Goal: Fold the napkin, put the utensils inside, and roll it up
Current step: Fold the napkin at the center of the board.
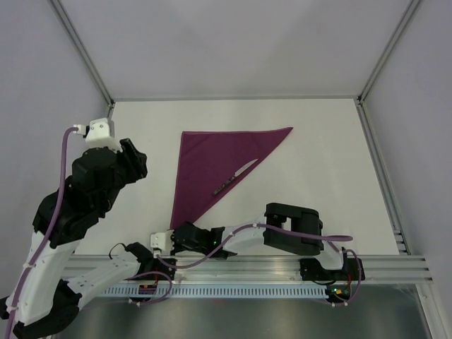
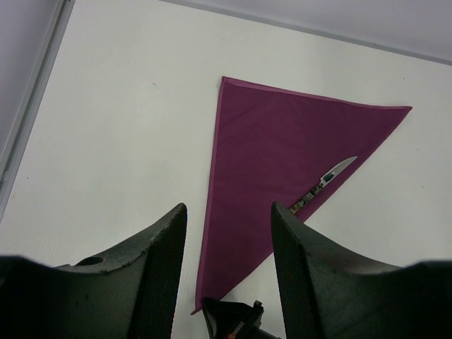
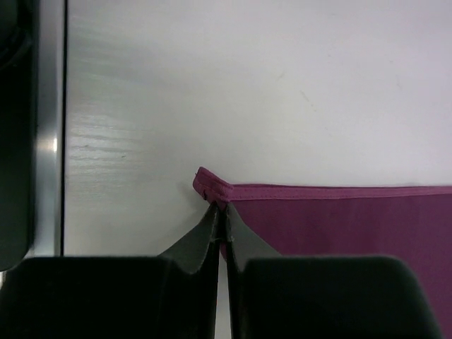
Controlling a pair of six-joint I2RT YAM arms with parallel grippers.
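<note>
**My right gripper (image 3: 219,215) pinching the near corner of the napkin (image 1: 215,164).**
Its jaws are closed on the hem, while my left gripper (image 2: 229,212) hangs wide apart above the table (image 1: 318,155). The napkin lies mid-table as a flat triangle, with the knife (image 1: 235,176) on it beside the diagonal edge.

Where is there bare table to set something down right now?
The widest bare table lies right of the napkin, past its slanted edge. A narrower strip runs beyond its far edge. Crowded: the near tip, where the right claw pinches the napkin, and the left side, by the left claw. The knife lies along the slanted edge.
</note>
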